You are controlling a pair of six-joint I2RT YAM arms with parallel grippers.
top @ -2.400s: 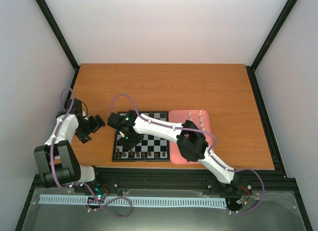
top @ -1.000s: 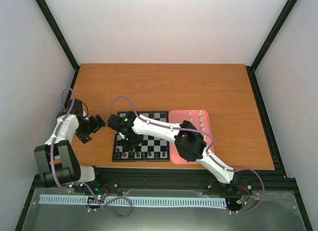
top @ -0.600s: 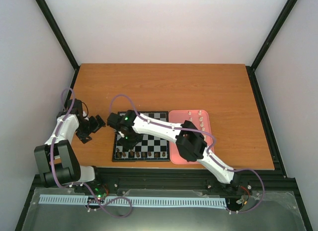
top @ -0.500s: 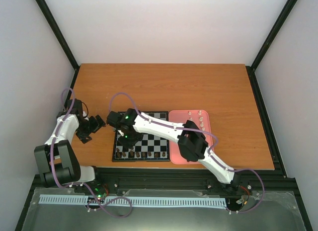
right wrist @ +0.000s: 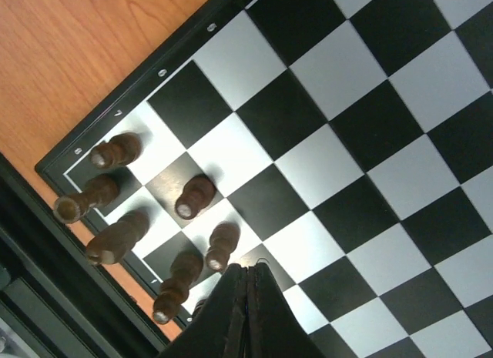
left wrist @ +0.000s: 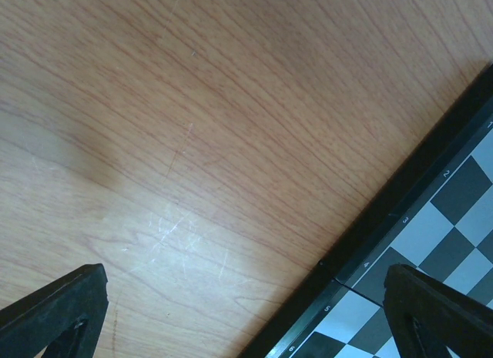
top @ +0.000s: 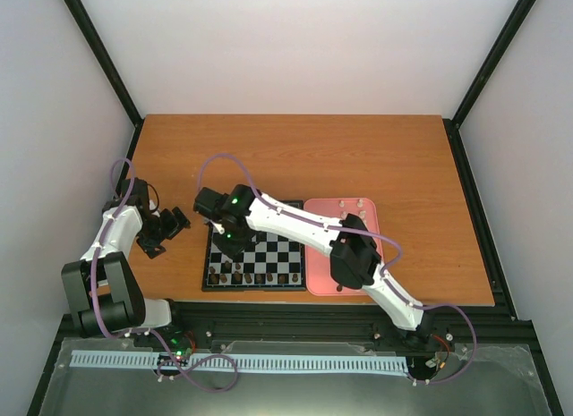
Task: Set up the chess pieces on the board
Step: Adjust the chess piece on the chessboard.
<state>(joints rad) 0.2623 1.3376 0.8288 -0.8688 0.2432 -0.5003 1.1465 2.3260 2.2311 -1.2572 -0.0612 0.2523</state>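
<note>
Right wrist: my right jaws together, empty, beside dark brown chess pieces (right wrist: 192, 196) on the black-and-grey checkered board (right wrist: 370, 104); next probably a cream piece (top: 359, 202), 3 o'clock.

One square black-and-grey checkered chessboard (top: 277, 255). One pink rectangular tray (top: 322, 208). Two white-and-black robot arms (top: 286, 221). Six dark brown chess pieces (right wrist: 194, 196) show in the right wrist view. The cream-white chess pieces (top: 363, 216) are too small to count.

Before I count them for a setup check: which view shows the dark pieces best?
Right wrist: the dark pieces stand close up and separate. Top external shows them as tiny specks; left wrist shows only the board edge, no pieces.
</note>
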